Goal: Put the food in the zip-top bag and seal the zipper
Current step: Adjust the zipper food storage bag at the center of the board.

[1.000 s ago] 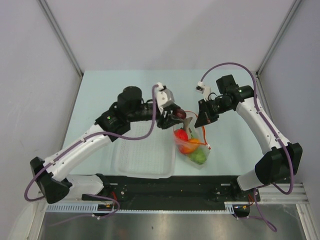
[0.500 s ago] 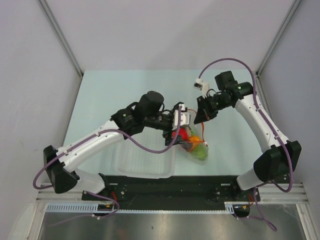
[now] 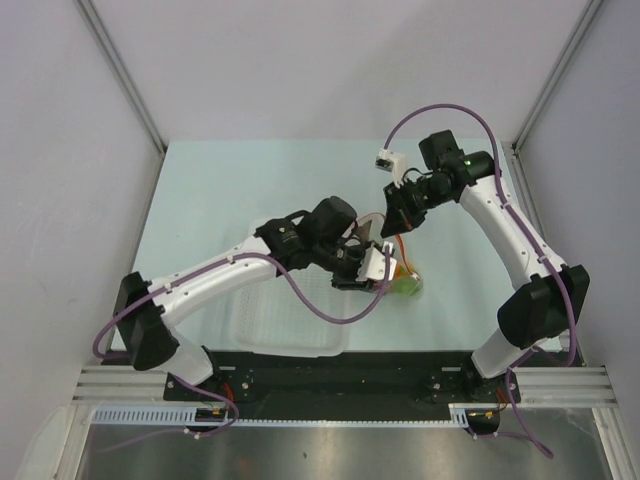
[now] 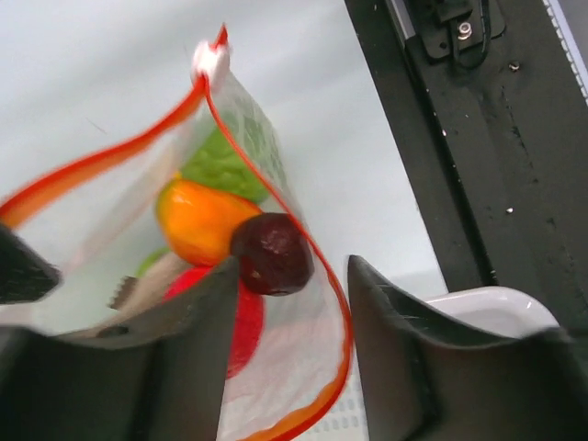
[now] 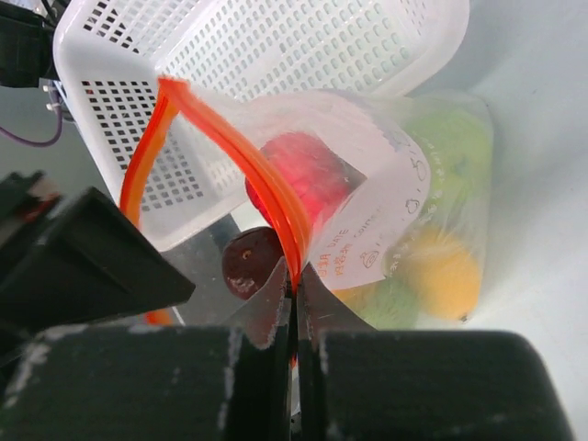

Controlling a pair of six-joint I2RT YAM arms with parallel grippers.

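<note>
The clear zip-top bag [image 5: 404,193] lies beside the basket. Its mouth is held open, and its orange-red zipper [image 4: 101,165] has a white tab [image 4: 209,61]. My right gripper [image 5: 295,280] is shut on the zipper strip and holds that side up; it also shows in the top view [image 3: 393,222]. My left gripper [image 4: 292,276] is open over the mouth [image 3: 368,268]. A dark red round fruit [image 4: 272,254] sits just past its fingertips, inside the rim. An orange fruit [image 4: 200,220], a green fruit [image 4: 234,163] and a red fruit [image 5: 308,175] lie in the bag.
The white perforated basket [image 3: 290,320] stands left of the bag near the table's front edge; it also shows in the right wrist view [image 5: 276,55]. The black base rail [image 4: 496,138] runs close to the bag.
My left arm has come down over the bag mouth, and the dark red fruit now sits inside the rim. My right gripper has drawn the zipper edge back.
</note>
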